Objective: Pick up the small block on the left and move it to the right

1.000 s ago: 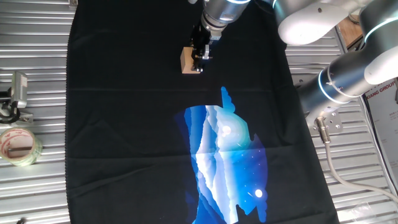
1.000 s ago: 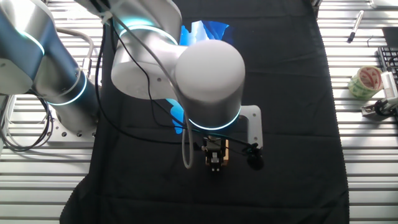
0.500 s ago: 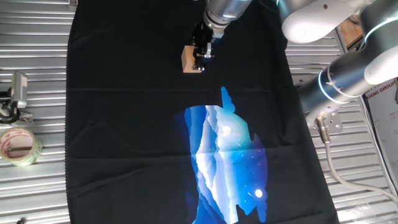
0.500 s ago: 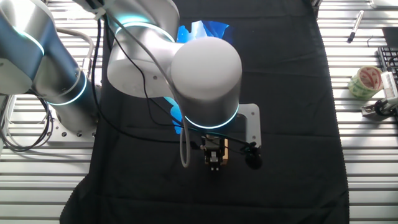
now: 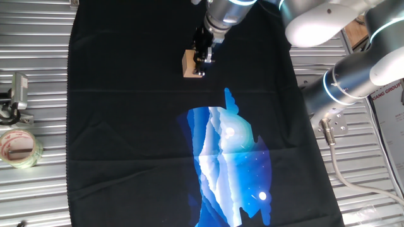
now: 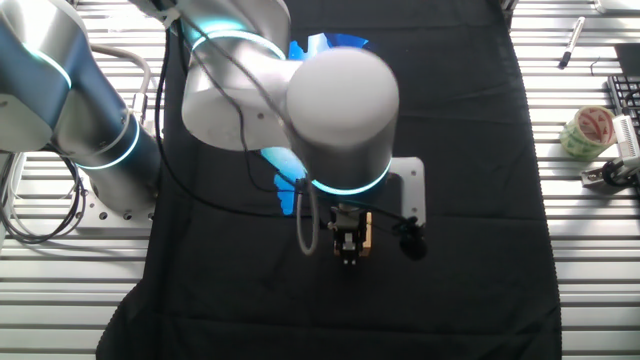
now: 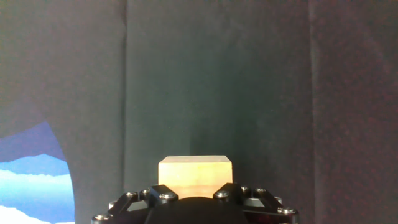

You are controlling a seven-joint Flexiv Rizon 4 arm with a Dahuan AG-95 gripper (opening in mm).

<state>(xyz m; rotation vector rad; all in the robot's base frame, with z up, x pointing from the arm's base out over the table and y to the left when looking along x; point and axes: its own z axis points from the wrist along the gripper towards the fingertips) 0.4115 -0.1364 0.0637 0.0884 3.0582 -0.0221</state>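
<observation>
The small block (image 5: 189, 64) is a light-tan wooden cube at the far middle of the black cloth (image 5: 126, 126). My gripper (image 5: 201, 62) is shut on it, with the cube showing on its left side. In the other fixed view the block (image 6: 366, 234) peeks out under the arm's large wrist, beside the gripper (image 6: 350, 246). In the hand view the block (image 7: 194, 174) sits between the jaws at the bottom edge, with the gripper (image 7: 194, 191) around it. I cannot tell whether the block touches the cloth.
A blue landscape print (image 5: 230, 164) covers the cloth's near middle. A roll of clear tape (image 5: 19, 148) and a metal clamp (image 5: 16, 94) lie on the slatted metal table at the left. The arm's base (image 5: 353, 82) stands at the right.
The gripper and the block have barely moved. The jaws have stayed shut on the block.
</observation>
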